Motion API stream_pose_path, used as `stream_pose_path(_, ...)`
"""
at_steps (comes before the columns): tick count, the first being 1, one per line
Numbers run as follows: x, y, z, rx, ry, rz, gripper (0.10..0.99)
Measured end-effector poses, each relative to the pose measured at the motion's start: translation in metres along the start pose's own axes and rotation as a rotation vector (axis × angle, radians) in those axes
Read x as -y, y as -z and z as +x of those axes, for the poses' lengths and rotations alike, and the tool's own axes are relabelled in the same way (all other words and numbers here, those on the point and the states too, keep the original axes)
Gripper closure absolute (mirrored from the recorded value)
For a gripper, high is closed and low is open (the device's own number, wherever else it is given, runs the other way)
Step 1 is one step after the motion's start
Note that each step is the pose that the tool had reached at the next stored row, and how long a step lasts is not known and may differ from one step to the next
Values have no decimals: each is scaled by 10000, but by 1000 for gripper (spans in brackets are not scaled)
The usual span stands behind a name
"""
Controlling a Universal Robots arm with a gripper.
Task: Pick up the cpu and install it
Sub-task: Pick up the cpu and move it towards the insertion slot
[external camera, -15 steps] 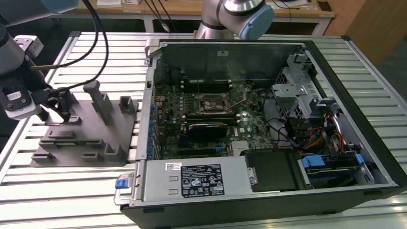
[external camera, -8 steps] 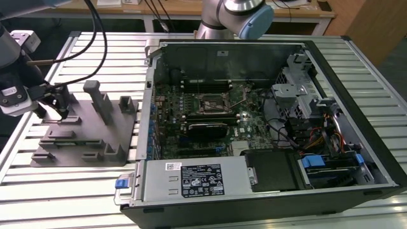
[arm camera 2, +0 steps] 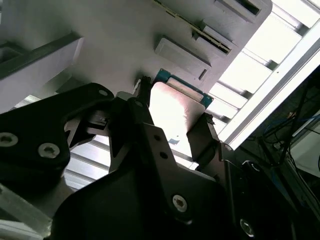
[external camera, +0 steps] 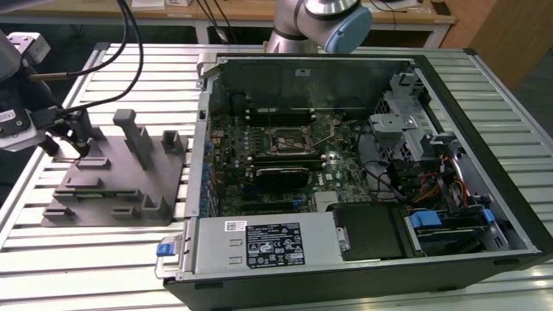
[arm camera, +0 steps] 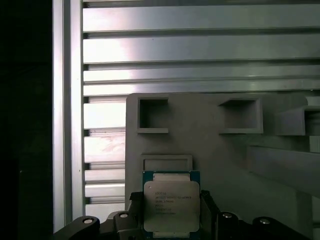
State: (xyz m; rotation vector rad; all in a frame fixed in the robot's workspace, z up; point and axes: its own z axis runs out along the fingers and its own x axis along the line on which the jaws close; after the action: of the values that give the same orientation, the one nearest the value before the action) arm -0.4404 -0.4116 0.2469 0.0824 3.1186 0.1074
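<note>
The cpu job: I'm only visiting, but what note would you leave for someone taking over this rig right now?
Gripper: shut on the cpu, gripping two opposite edges.
Cpu: at the grey fixture, at the exterior view's left, apart from the open computer case.
Done: cpu grasped.
Left: installing it on the motherboard.
</note>
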Motion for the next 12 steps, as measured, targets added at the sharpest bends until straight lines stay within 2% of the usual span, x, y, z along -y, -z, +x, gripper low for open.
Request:
stream_pose_path(7, -7, 101, -2, 0, 0, 0, 545)
stream_pose_path(12, -14, 199, -4, 0, 0, 0, 545)
